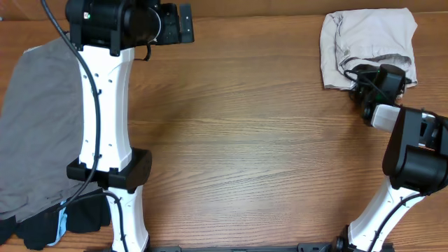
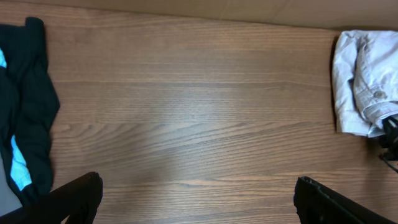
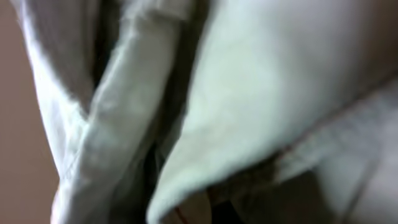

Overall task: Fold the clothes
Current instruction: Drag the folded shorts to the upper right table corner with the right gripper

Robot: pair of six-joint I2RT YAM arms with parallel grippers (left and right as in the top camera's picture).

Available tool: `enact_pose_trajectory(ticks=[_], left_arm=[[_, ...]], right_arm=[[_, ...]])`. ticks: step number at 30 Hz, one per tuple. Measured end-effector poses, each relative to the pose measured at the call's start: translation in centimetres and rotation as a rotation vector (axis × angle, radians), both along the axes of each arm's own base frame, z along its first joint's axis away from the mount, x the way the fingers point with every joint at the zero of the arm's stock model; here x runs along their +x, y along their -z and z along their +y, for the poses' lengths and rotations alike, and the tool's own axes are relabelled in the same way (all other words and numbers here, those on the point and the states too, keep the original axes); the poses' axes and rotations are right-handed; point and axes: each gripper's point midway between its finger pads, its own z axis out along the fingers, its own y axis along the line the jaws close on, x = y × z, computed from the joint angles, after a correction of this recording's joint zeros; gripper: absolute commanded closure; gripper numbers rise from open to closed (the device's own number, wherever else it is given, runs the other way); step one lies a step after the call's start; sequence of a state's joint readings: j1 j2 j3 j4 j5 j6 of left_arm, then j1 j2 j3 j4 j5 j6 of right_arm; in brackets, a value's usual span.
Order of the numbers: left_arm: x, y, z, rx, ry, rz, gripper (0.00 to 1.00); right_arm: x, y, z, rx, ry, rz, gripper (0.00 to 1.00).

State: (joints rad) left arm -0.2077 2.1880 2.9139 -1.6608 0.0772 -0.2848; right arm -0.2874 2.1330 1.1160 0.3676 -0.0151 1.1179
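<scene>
Holding in its pressed-together jaws the near edge of the folded cream shorts [image 1: 367, 38] lying at the table's [image 1: 245, 140] far right, the right gripper [image 1: 358, 78] is leaning in while the left gripper [image 1: 183, 23] is hovering spread wide.

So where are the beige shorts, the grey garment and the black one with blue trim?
beige shorts [image 1: 367, 38], overhead view, middle of the bundle.
grey garment [image 1: 35, 126], overhead view, its middle.
black garment [image 2: 37, 106], left wrist view, its black middle.
</scene>
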Motion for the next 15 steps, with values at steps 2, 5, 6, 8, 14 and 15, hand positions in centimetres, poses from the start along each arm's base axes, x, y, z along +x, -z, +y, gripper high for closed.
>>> enact_pose_trajectory(ticks=[2,5,6,8,14,15], left_arm=[[0.4,0.8,-0.1,0.004,0.000,0.018,0.00],[1.1,2.3,-0.2,0.010,0.000,0.051,0.00],[1.3,2.7,-0.3,0.013,0.000,0.060,0.00],[1.6,3.6,-0.3,0.016,0.000,0.077,0.00],[2.1,4.9,-0.4,0.022,0.000,0.107,0.00],[2.1,4.9,-0.4,0.022,0.000,0.106,0.00]], right_arm=[[0.3,-0.1,0.6,-0.056,-0.091,0.017,0.96],[0.4,0.1,1.7,-0.115,-0.214,0.055,0.96],[0.3,0.3,2.0,-0.128,-0.249,0.071,0.96],[0.0,0.7,2.4,-0.152,-0.299,0.095,0.96],[0.0,0.7,2.9,-0.219,-0.388,0.098,0.92],[0.1,0.6,2.8,-0.225,-0.394,0.092,0.79]])
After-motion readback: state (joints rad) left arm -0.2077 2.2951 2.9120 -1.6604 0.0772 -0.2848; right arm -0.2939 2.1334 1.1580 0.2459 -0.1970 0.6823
